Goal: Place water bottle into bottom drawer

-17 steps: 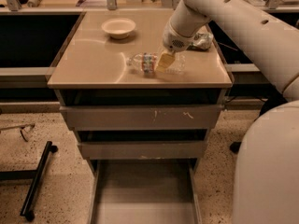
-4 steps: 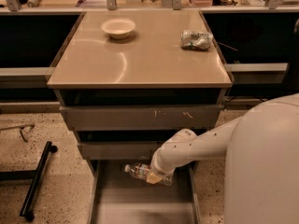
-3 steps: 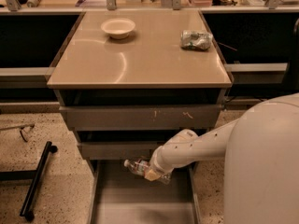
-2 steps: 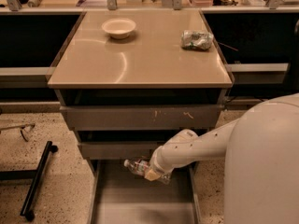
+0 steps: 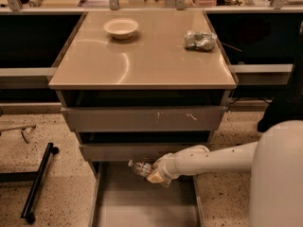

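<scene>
The water bottle (image 5: 140, 168) is a small clear bottle lying sideways, white cap to the left, held just above the back of the bottom drawer. My gripper (image 5: 152, 173) is shut on the bottle's right end, and my white arm reaches in from the right. The bottom drawer (image 5: 142, 207) is pulled out toward the camera, a wide grey tray with side rails. The bottle hangs above its floor, close under the middle drawer's front.
Two narrower grey drawers (image 5: 144, 118) with scratched fronts sit above. The tan tabletop (image 5: 142, 56) holds a white bowl (image 5: 121, 28) and a crumpled foil bag (image 5: 200, 39). A black stand (image 5: 38, 181) lies on the speckled floor at left.
The bottle was lifted from the tabletop and brought down over the open bottom drawer. Over the last second it has barely shifted in the picture.
</scene>
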Action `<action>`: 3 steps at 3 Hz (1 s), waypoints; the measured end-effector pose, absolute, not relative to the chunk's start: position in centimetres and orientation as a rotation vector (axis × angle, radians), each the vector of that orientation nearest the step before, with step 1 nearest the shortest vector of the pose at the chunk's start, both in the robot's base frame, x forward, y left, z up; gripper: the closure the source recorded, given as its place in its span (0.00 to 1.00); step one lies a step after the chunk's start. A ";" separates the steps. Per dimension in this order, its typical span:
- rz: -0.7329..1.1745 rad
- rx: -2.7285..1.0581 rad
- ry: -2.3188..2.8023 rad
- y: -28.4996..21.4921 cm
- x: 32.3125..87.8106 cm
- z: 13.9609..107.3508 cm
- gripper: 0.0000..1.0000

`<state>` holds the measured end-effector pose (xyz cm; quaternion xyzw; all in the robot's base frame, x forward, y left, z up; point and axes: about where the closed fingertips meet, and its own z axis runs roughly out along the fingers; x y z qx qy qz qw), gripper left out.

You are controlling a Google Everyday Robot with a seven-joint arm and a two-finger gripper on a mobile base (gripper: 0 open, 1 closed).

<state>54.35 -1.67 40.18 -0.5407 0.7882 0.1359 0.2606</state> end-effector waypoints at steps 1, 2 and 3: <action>0.478 -1.355 2.123 -3.3 55.7 36.9 1.00; 0.486 -1.316 2.104 -6.2 56.2 35.2 1.00; 0.486 -1.316 2.104 -6.2 56.2 35.2 1.00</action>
